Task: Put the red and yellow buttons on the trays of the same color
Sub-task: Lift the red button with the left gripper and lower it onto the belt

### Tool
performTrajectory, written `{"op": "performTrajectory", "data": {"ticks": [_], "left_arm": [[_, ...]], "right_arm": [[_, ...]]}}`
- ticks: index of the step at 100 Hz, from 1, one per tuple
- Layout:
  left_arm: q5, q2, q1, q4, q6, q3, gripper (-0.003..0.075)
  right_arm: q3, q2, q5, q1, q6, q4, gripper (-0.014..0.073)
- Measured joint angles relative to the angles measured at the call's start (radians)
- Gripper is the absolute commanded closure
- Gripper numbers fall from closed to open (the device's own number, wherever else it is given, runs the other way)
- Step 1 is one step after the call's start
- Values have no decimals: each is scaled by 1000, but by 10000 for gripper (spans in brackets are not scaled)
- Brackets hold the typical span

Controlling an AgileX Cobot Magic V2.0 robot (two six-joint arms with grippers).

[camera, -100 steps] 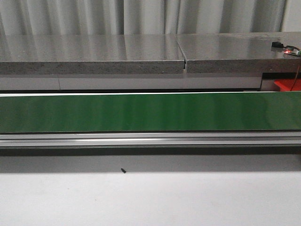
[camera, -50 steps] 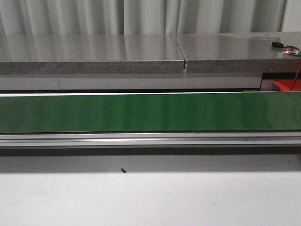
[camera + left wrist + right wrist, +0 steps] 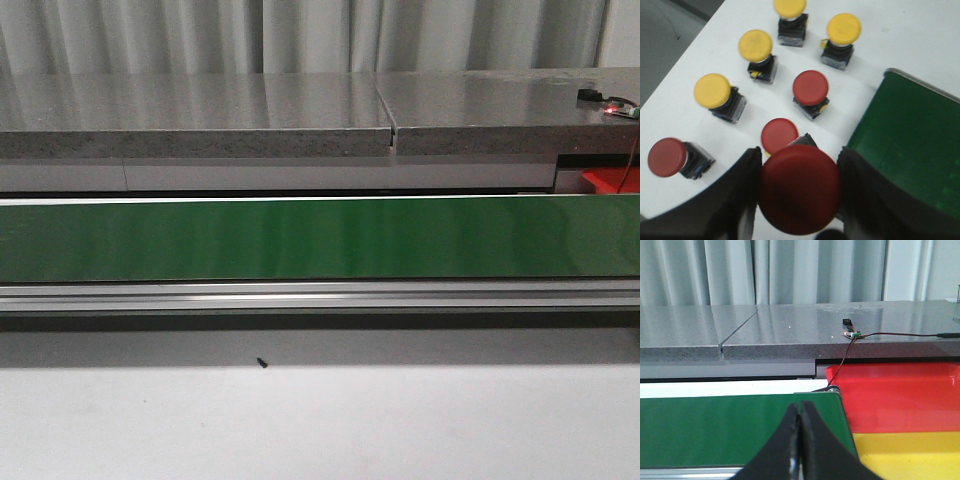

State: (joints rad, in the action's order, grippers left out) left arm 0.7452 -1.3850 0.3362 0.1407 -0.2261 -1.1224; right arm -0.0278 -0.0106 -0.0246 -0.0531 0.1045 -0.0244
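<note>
- The left gripper is clamped on a red button, whose wide cap fills the gap between the two dark fingers and sits raised above the white table.
- Below it, on the table, stand more buttons: three red ones, one just beside the held cap, one further on, and one off to the side near the table edge.
- Four yellow buttons stand beyond the red ones, each upright on a dark base and apart from its neighbours.
- The end of the green conveyor belt lies just beside the held button in the left wrist view.
- The right gripper has its fingers pressed together with nothing between them, held level and pointing towards the green belt near its end.
- Beyond the belt end lie a red tray and a yellow tray, side by side and touching, the red one nearer the grey counter.
- A small circuit board with a red wire rests on that counter.
- In the front view the belt runs across the whole frame, with no arm or button showing there.
</note>
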Motion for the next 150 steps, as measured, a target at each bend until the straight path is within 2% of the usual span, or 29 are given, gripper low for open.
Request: {"op": "performTrajectory", "data": {"ticks": [48, 84, 91, 98, 105, 109, 117, 120, 126, 136, 150], "left_arm": [[37, -183, -179, 0, 18, -116, 587], [40, -260, -214, -41, 18, -119, 577], [44, -261, -216, -50, 18, -122, 537], [51, -261, -216, -57, 18, -125, 449], [51, -262, -216, -61, 18, -125, 313], [51, -262, -216, -63, 18, -125, 202], [55, -263, -216, -63, 18, -125, 52], [55, -263, -216, -63, 18, -125, 19], [57, -263, -216, -63, 18, -125, 17], [63, -261, -216, -63, 18, -127, 62], [85, -232, -216, -61, 18, -148, 61]], "right_arm": [[0, 0, 0, 0, 0, 0, 661], [0, 0, 0, 0, 0, 0, 661], [0, 0, 0, 0, 0, 0, 661], [0, 0, 0, 0, 0, 0, 661], [0, 0, 0, 0, 0, 0, 661], [0, 0, 0, 0, 0, 0, 661], [0, 0, 0, 0, 0, 0, 661], [0, 0, 0, 0, 0, 0, 661], [0, 0, 0, 0, 0, 0, 661], [0, 0, 0, 0, 0, 0, 661], [0, 0, 0, 0, 0, 0, 661]]}}
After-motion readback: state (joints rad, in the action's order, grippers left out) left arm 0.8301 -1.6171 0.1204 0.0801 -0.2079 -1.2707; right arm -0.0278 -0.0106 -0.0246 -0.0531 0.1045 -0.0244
